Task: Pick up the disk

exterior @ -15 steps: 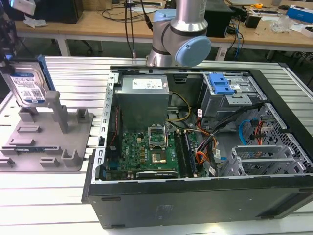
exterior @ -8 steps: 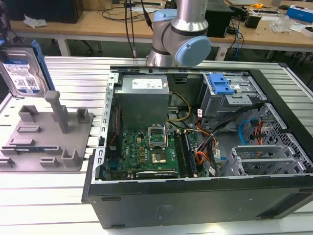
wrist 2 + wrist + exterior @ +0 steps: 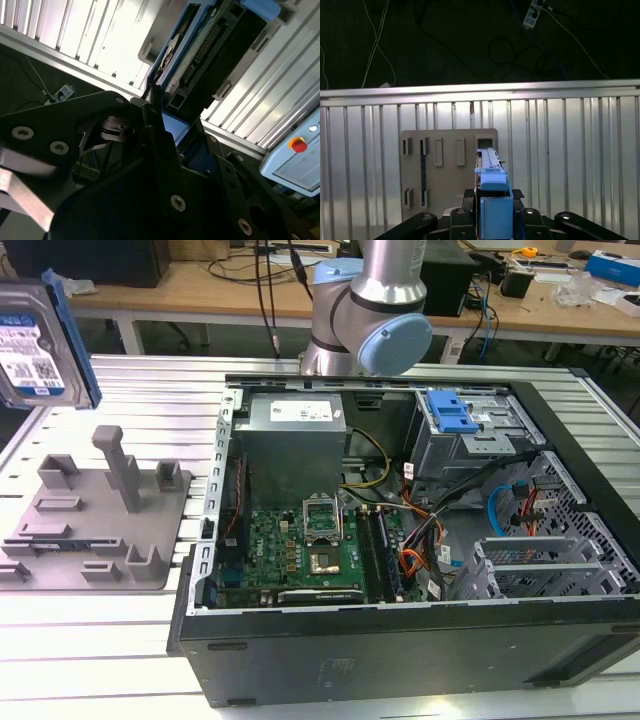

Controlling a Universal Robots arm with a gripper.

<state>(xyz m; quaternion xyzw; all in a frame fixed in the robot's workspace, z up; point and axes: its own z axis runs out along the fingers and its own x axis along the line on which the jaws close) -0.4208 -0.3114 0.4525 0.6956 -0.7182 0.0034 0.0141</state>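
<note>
Pincer (image 3: 494,220) clamped on the disk (image 3: 495,200) w/ blue rails, held edge-on in both wrist views. In the exterior view the disk (image 3: 40,345) hangs in the air at the exterior view's left, above the grey fixture (image 3: 95,525) on the slatted surface (image 3: 90,640). Open PC case (image 3: 400,540) beside; arm base (image 3: 365,315) behind it.

- Arm (image 3: 375,300): base joints stand at the far side of the scene, behind the table.
- Gripper (image 3: 495,212): black fingers (image 3: 160,145) clamped on the disk (image 3: 493,200), held clear above the table.
</note>
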